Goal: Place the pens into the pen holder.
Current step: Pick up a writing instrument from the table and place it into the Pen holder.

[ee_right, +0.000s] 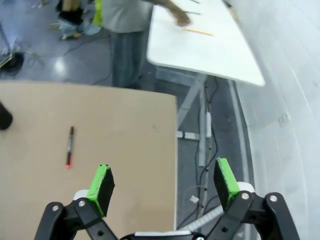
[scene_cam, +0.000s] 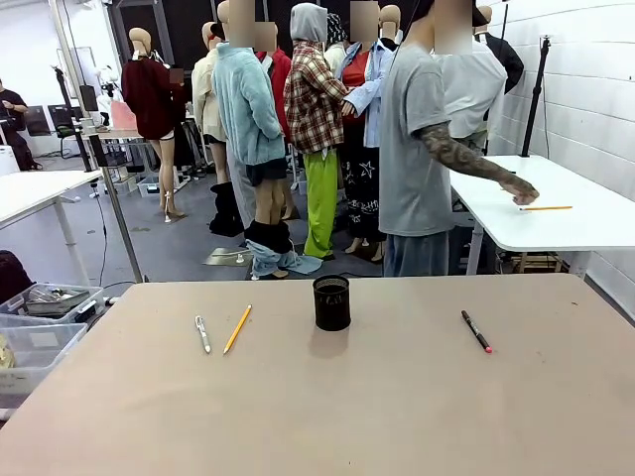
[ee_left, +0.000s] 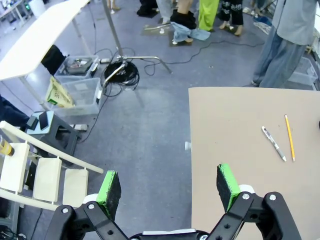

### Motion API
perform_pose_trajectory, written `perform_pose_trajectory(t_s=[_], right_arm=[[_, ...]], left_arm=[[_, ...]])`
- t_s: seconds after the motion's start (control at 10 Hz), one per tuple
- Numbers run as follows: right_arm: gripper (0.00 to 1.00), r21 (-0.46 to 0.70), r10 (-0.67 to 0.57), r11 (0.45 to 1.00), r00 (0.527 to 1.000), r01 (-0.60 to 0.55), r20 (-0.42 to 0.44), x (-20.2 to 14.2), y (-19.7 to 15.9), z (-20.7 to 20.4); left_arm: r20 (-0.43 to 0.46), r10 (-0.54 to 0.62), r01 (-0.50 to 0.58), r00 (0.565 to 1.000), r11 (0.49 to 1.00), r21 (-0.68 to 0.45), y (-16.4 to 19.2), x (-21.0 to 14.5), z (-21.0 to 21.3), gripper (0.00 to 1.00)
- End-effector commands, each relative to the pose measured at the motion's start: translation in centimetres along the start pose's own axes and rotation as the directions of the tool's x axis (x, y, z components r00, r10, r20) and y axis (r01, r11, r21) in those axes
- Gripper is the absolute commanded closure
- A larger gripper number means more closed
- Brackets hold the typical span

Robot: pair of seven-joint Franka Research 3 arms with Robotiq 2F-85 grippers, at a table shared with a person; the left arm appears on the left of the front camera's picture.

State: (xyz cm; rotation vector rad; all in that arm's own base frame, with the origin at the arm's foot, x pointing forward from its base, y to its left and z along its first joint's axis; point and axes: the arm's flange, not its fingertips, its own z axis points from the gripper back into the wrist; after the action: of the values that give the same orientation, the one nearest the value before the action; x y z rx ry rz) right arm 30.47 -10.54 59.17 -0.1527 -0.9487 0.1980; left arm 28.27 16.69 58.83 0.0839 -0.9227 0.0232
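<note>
Worktop (scene_cam: 417,397): tan surface carrying all task items; the pen holder (scene_cam: 331,302), a black cylindrical cup, stands upright midway between the left and right edges, nearer the far edge than the near edge; nothing shows inside it in the front view.

Pens: three, all lying flat on the worktop and none in the holder; the yellow pencil (scene_cam: 237,329) lies on the holder's left-edge side, set slightly aslant, with its far end leaning toward the holder; the silver-white pen (scene_cam: 202,334) lies just beside the pencil on the side toward the left edge, near it but not touching; the dark pen (scene_cam: 476,331), with a red near end, lies toward the right edge, well apart from the holder and from the other two.

Left claw (ee_left: 168,186): fingers spread wide, green pads apart, nothing between them; beneath it the worktop's left edge and the floor are visible.

Right claw (ee_right: 163,181): fingers spread wide, nothing held; beneath it lies the worktop's right edge, with the dark pen farther in from that edge.

Person (scene_cam: 417,149): stands beyond the far edge, one hand (scene_cam: 520,188) resting on a separate white table (scene_cam: 595,233) beside another pencil (scene_cam: 546,208).
</note>
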Motion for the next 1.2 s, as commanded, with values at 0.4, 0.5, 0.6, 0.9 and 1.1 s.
perform_pose_trajectory(t_s=[0.4,0.5,0.6,0.9,1.1], right_arm=[[0.0,0.245,0.325,0.93,0.925,-0.274,-0.199,0.6,17.8,-14.5],[0.0,0.225,0.343,0.932,0.895,-0.285,-0.287,1.6,19.4,-17.1],[0.0,0.256,0.353,0.926,0.88,-0.279,-0.318,2.2,20.3,-19.2],[0.0,0.289,0.347,0.921,0.89,-0.263,-0.296,0.1,20.4,-19.8],[0.0,0.286,0.306,0.932,0.906,-0.223,-0.292,1.6,20.2,-20.3]], left_arm=[[0.004,0.006,-0.006,1.0,1.0,0.005,-0.6,0.4,-0.6,0.0],[0.004,0.006,-0.006,1.0,1.0,0.005,-0.6,0.4,-0.6,0.0],[0.004,0.006,-0.006,1.0,1.0,0.005,-0.6,0.4,-0.6,0.0],[0.004,0.006,-0.006,1.0,1.0,0.005,-0.6,0.4,-0.6,0.0],[0.004,0.006,-0.006,1.0,1.0,0.005,-0.6,0.4,-0.6,0.0]])
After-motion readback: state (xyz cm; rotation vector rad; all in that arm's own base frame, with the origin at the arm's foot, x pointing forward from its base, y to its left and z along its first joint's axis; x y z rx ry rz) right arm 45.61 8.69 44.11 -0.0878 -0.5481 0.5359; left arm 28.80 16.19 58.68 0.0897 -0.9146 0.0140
